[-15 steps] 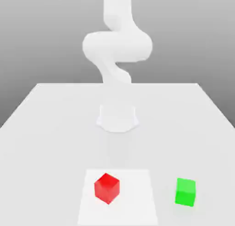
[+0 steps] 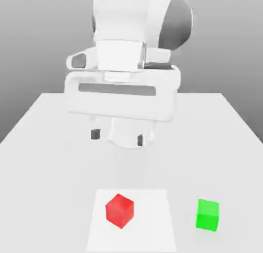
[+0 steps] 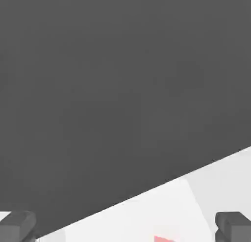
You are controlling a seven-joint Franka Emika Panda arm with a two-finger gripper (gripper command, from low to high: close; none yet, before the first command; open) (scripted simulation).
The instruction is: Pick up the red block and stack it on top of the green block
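Note:
The red block (image 2: 119,210) sits on a pale square patch (image 2: 154,231) near the table's front, turned corner-on. The green block (image 2: 207,214) rests to the exterior view's right of it, apart from it. My gripper (image 2: 117,137) hangs high above the table, behind the red block, with its two dark fingertips (image 2: 95,134) spread wide and nothing between them. In the hand view the fingertips (image 3: 17,225) stand far apart, and a sliver of the red block (image 3: 164,239) shows at the picture's edge.
The white table (image 2: 46,159) runs back to a far edge against a grey backdrop. The arm's round base (image 2: 123,139) stands at the table's middle, behind the gripper.
The arm has swung forward toward the camera; the hand and its fingers now hang in front of the base. Both blocks lie where they were.

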